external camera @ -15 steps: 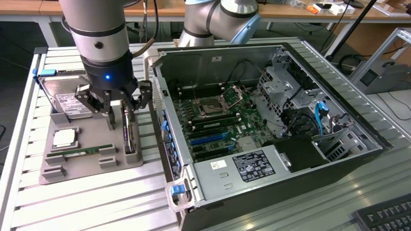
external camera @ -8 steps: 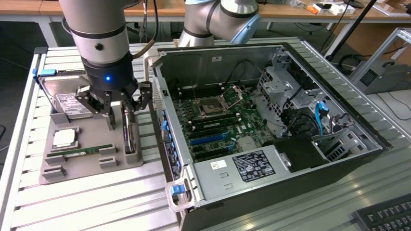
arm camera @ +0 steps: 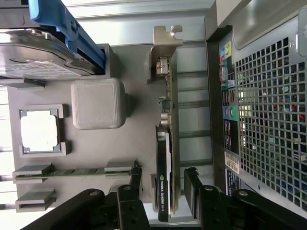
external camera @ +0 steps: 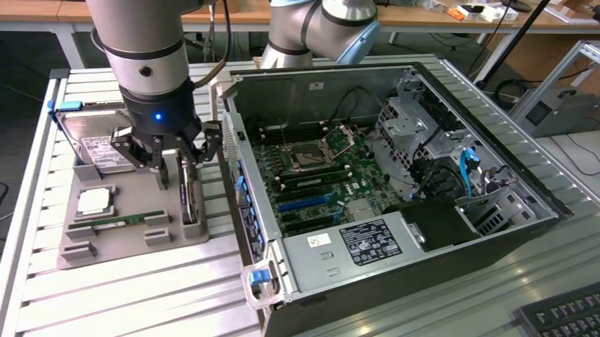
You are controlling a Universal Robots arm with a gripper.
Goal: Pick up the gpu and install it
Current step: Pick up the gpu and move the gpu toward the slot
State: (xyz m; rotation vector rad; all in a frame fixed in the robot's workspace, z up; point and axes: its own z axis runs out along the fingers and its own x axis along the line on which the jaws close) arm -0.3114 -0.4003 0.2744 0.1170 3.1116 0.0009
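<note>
The gpu [external camera: 191, 200] stands on edge in a slot of the grey holder tray [external camera: 122, 246], just outside the open computer case [external camera: 375, 175]. It is a thin card with a green board, a dark face and a silver end bracket [arm camera: 165, 40]. My gripper [external camera: 178, 165] is lowered over the card and open. In the wrist view the gpu [arm camera: 168, 120] runs between my two black fingers [arm camera: 135, 184], one on each side, with a small gap left on both sides. Nothing is gripped.
On the tray also lie a hard drive with blue handles [external camera: 94, 140], a CPU [external camera: 94, 201] and a RAM stick [external camera: 122, 223]. The case's rear wall [arm camera: 259, 105] stands close beside the card. Inside the case the motherboard [external camera: 310, 168] has blue slots [external camera: 302, 203].
</note>
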